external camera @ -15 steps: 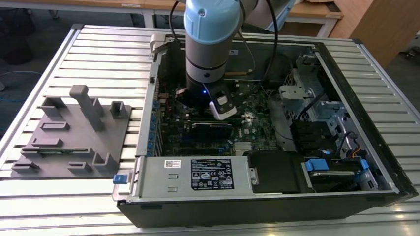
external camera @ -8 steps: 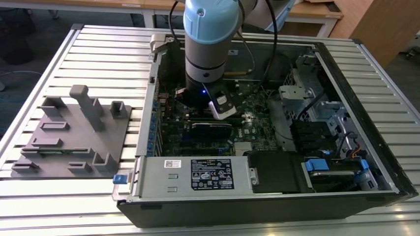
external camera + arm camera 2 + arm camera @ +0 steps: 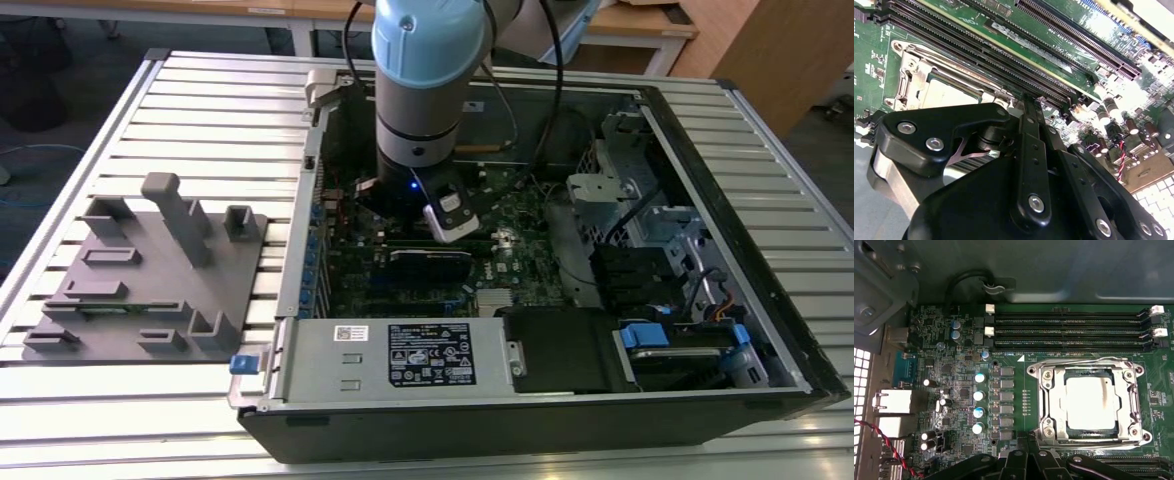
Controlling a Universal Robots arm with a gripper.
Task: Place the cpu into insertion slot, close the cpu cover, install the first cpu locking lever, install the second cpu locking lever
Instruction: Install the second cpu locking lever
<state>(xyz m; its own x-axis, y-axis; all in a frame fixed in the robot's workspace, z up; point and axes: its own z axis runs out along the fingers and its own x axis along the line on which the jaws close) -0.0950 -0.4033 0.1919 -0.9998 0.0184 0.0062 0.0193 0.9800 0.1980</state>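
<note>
The cpu (image 3: 1089,402), with its bright whitish-silver top, lies flat in the insertion slot (image 3: 1089,374) on the green board. The silver cpu cover (image 3: 1054,405) frames it and looks lowered around it. A thin wire lever (image 3: 1079,360) runs along one side of the cover. My gripper (image 3: 1029,456) hovers just beside the socket's edge, shut with nothing seen in it. In the second wrist view the gripper (image 3: 1027,100) ends beside the cpu (image 3: 951,92) and the cover (image 3: 909,75). In the exterior view the arm (image 3: 420,110) reaches down into the open computer case.
Long black memory slots (image 3: 1069,330) run beside the socket, and a row of capacitors (image 3: 979,395) stands on its other side. The case walls (image 3: 747,200) and the power supply (image 3: 427,355) hem the arm in. A grey fixture (image 3: 147,270) sits at the exterior view's left.
</note>
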